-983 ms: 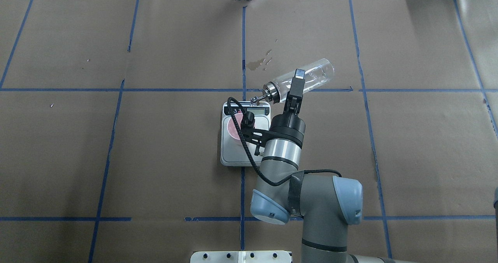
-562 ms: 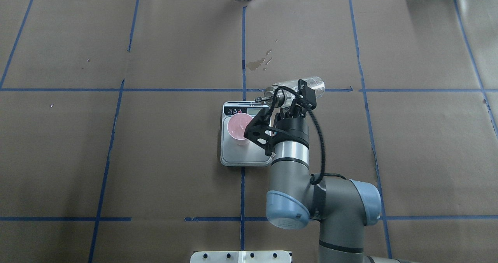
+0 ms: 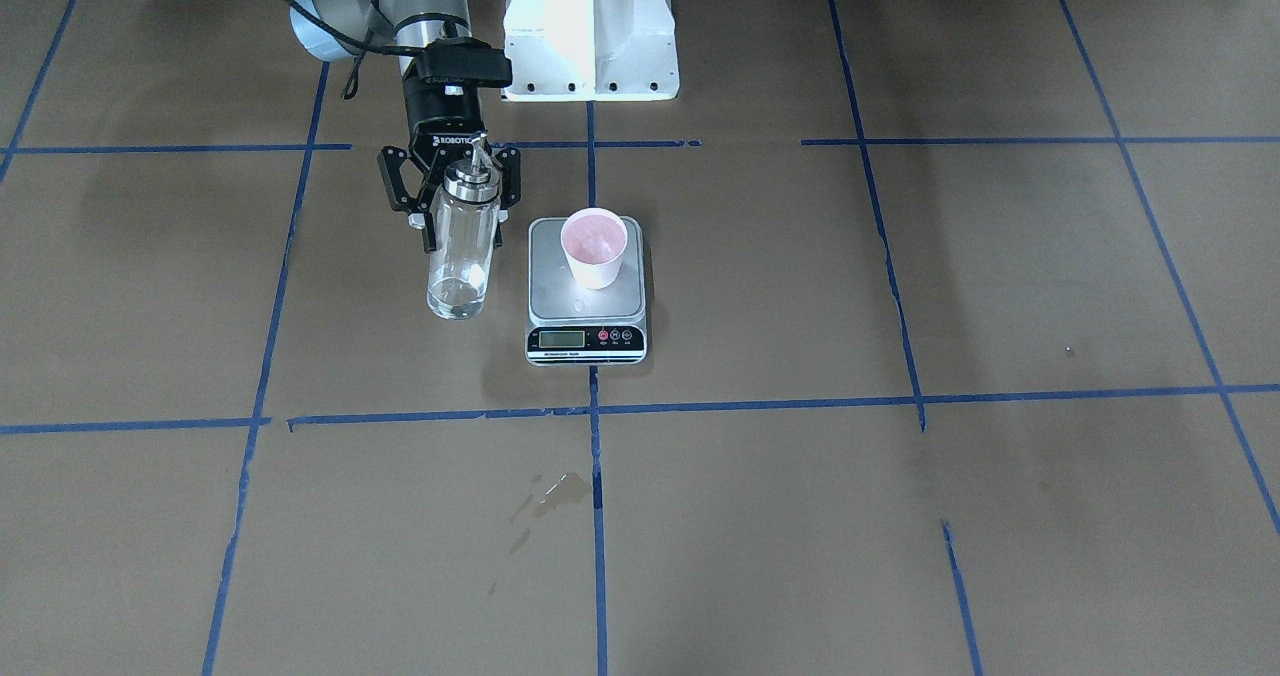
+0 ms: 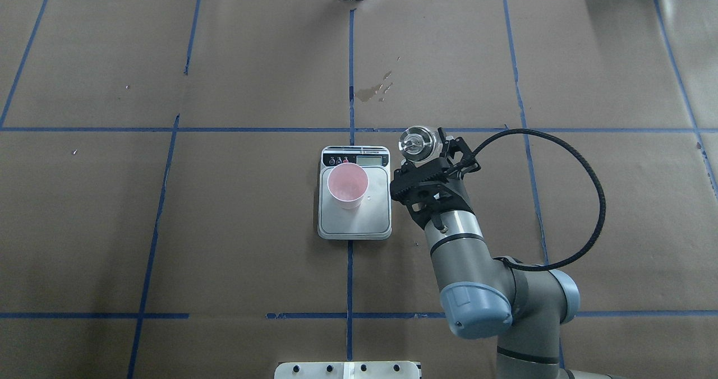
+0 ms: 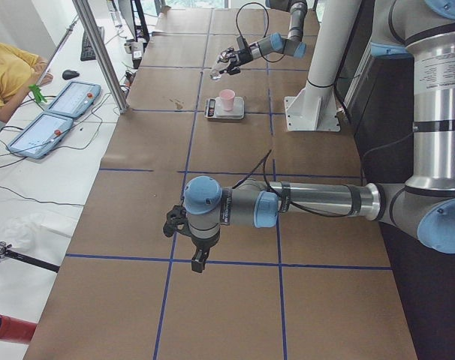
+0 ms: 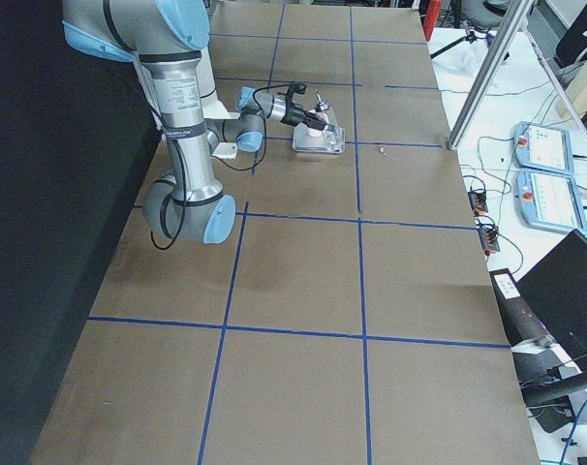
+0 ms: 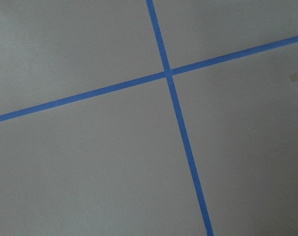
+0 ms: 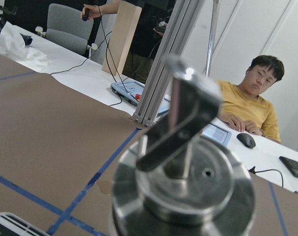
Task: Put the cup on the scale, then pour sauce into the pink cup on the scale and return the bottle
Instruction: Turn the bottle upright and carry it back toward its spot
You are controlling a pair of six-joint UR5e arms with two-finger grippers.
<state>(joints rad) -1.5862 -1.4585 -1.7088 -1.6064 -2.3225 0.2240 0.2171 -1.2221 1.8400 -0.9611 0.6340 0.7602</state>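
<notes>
bottle [image 3: 463, 246]: upright, spout up, just beside the scale on the robot's right; whether its base touches the table cannot be told.
sauce [image 3: 457, 301]: a shallow clear layer at the bottle's bottom.
cup [image 3: 594, 246]: upright on the scale's steel platform, toward the back.
scale [image 3: 560, 301]: flat on the table, display strip facing away from the robot.
right gripper [image 3: 460, 211]: fingers clamped on the bottle's upper body, just below the silver collar.
left gripper [image 5: 198, 259]: well apart from the scale, pointing down over a blue tape cross; finger state cannot be told.
table [image 3: 900, 506]: brown paper with blue tape lines and a wet stain [image 3: 545, 496].
</notes>
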